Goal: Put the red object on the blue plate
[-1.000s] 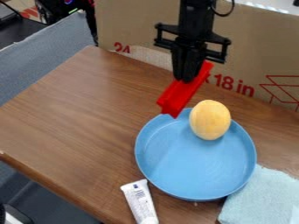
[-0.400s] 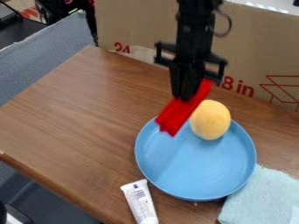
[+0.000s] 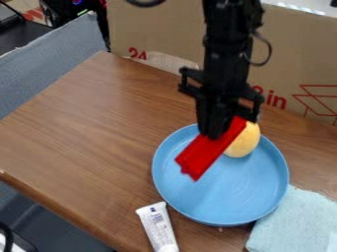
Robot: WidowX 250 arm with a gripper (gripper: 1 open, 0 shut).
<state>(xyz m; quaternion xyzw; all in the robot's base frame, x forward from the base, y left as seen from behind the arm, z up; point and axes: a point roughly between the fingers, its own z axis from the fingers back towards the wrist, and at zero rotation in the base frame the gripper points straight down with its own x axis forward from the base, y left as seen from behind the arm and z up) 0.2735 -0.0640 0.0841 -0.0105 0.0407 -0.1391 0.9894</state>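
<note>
My gripper (image 3: pixel 220 127) is shut on the middle part of the red object (image 3: pixel 204 155), a long bright red bar hanging tilted down to the left. Its lower end is over the left part of the blue plate (image 3: pixel 257 195), close to or touching the plate's surface; I cannot tell which. The plate is round and light blue with a raised rim, near the table's front right. A round yellow-orange fruit (image 3: pixel 242 139) lies on the plate's far side, just right of the gripper and partly hidden by it.
A white tube (image 3: pixel 157 228) lies at the table's front edge, left of the plate. A pale teal cloth (image 3: pixel 301 228) sits at the front right corner. A cardboard box (image 3: pixel 158 34) with red print stands along the back. The wooden table (image 3: pixel 93 118) stretches left.
The gripper has come forward and down with the red bar, from behind the plate's far rim to over the plate's left side. The fruit has stayed put.
</note>
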